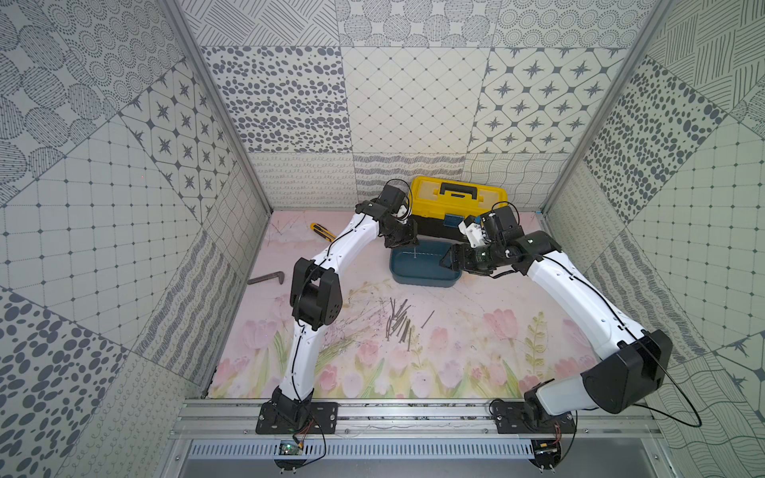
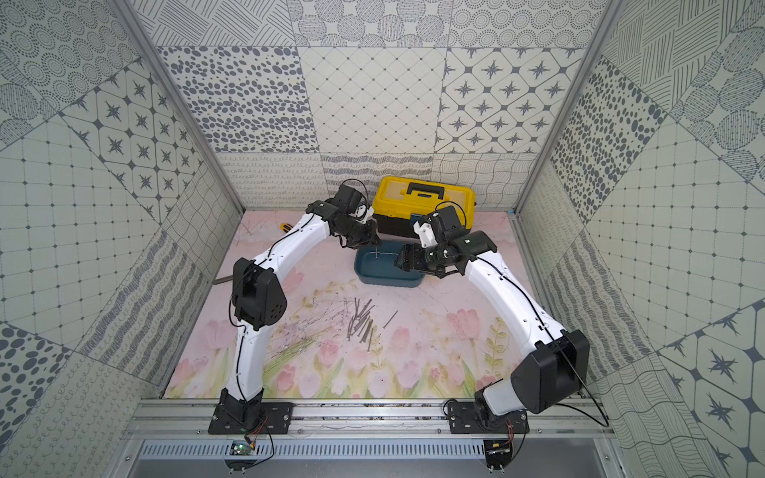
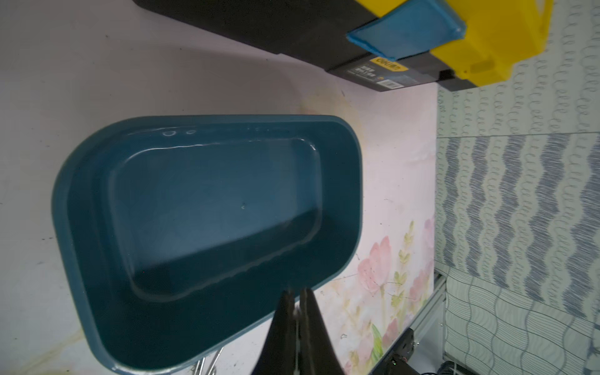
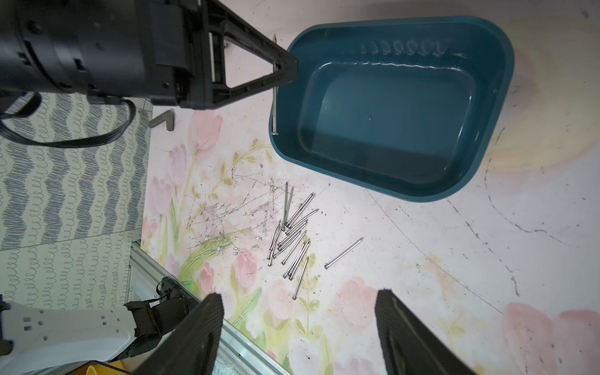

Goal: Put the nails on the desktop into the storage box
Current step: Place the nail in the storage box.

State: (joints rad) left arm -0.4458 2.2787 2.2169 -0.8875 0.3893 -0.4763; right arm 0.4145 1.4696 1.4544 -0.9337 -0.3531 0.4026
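Note:
Several thin grey nails [image 1: 399,323] [image 2: 361,323] [image 4: 292,233] lie in a loose heap on the tulip-printed desktop [image 1: 476,331], in front of the teal storage box [image 1: 422,281] [image 2: 387,281] [image 3: 211,201] [image 4: 383,107]. One nail [image 1: 427,319] [image 4: 344,252] lies apart, to the right of the heap. The box's floor shows bare in both wrist views. My left gripper [image 1: 410,244] [image 3: 295,292] is shut on a single nail [image 4: 274,97] that hangs upright just above the box's left rim. Over the box's right end, my right gripper [image 1: 449,260] [image 4: 298,298] is open with nothing between its fingers.
A yellow-and-black toolbox [image 1: 457,198] stands against the back wall, right behind the box. A yellow utility knife [image 1: 321,231] lies at the back left. An L-shaped dark bar [image 1: 267,279] [image 4: 164,120] rests near the left wall. Patterned walls close three sides.

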